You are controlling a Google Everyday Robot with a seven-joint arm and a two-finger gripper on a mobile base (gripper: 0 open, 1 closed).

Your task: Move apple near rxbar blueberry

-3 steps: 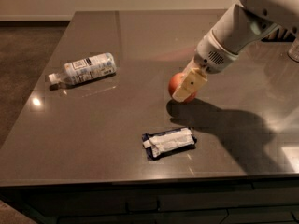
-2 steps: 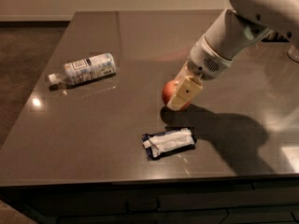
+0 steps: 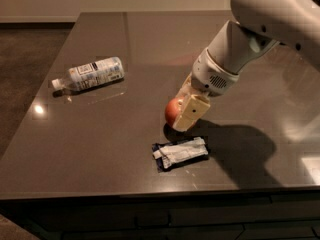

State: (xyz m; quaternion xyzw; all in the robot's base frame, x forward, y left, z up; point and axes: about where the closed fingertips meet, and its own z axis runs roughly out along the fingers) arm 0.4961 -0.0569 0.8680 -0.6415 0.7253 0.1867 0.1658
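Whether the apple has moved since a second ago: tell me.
Yes. The apple, in the gripper, has come forward and slightly left, now just behind the unmoved rxbar blueberry.

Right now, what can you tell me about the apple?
The apple is small, round, smooth and red-orange. Only its left part shows, because the tool is opening around it and a cream finger covers the rest. It is low over the dark table, just behind the rxbar blueberry, apart from it.
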